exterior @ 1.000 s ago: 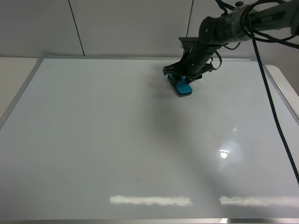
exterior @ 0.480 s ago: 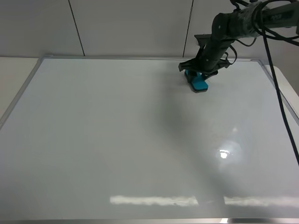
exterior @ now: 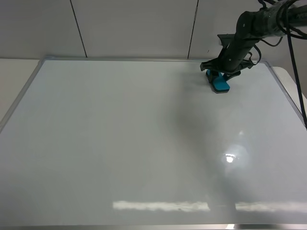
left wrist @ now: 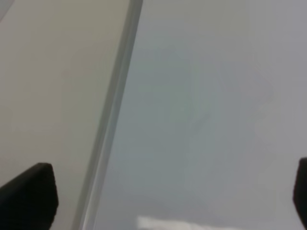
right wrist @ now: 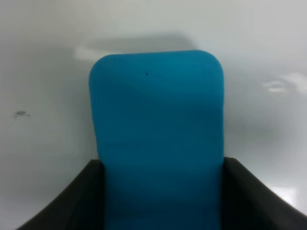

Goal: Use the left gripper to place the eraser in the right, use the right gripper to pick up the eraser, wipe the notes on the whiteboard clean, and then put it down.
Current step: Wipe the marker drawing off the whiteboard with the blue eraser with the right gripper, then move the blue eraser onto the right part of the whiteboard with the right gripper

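The teal-blue eraser [exterior: 219, 83] rests flat on the whiteboard [exterior: 120, 143] near its far right corner. My right gripper [exterior: 222, 74] is shut on it from above. In the right wrist view the eraser [right wrist: 158, 134] fills the middle, with a black finger [right wrist: 72, 201] on either side. A tiny dark smudge [right wrist: 20, 114] lies on the board beside it; the notes do not show as a scribble in any view. My left gripper [left wrist: 165, 196] is out of the high view. Its fingertips [left wrist: 29, 196] stand wide apart with nothing between them, above the board's frame [left wrist: 115, 120].
The silver-grey frame [exterior: 19, 100] runs round the board, with pale table surface [exterior: 14, 72] beyond it on the left. A grey panelled wall [exterior: 134, 28] stands behind. The right arm's black cable [exterior: 295, 81] hangs over the board's right edge.
My right arm has slid the eraser to the right along the board's far edge, from near the middle to close to the right corner. The grip stayed shut.
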You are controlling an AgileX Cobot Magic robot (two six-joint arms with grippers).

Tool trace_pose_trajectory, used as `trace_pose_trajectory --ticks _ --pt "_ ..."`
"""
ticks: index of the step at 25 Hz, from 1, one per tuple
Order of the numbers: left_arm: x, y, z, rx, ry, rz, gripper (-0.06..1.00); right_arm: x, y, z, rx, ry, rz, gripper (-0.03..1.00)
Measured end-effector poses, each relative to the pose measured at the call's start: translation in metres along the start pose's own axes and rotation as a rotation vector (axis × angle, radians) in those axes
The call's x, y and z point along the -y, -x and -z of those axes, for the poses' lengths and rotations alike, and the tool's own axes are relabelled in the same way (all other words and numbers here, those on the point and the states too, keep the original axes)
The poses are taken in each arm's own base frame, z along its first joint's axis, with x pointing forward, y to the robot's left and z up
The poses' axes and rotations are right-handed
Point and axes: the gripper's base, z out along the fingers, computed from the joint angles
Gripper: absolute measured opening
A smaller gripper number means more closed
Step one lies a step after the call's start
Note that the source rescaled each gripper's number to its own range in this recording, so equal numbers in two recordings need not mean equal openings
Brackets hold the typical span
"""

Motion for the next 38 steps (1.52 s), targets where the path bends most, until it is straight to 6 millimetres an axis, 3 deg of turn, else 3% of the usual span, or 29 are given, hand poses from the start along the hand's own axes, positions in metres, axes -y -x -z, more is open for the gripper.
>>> trace_pose_trajectory --ticks 2,8,14,17,20,22,34,38 --pt "0.000 0.000 0.000 0.000 0.000 0.000 1.00 -0.015 0.001 0.000 0.005 0.011 0.038 0.01" --pt "0.000 0.000 0.000 0.000 0.000 0.000 1.00 -0.085 -0.002 0.000 0.038 0.094 0.138 0.01" --pt "0.000 0.000 0.000 0.000 0.000 0.000 1.00 -0.099 -0.006 0.005 0.011 0.115 0.134 0.01" --pt "0.000 0.000 0.000 0.000 0.000 0.000 1.00 -0.098 -0.005 0.023 0.009 0.116 0.135 0.01" --pt "0.000 0.000 0.000 0.000 0.000 0.000 1.00 -0.094 -0.010 0.053 0.060 0.104 0.138 0.01" --pt "0.000 0.000 0.000 0.000 0.000 0.000 1.00 -0.086 -0.023 0.068 0.073 0.095 0.125 0.01" --pt "0.000 0.000 0.000 0.000 0.000 0.000 1.00 0.012 -0.155 0.100 -0.038 -0.022 -0.094 0.01" --pt "0.000 0.000 0.000 0.000 0.000 0.000 1.00 0.039 -0.185 0.119 -0.021 -0.070 -0.168 0.01"
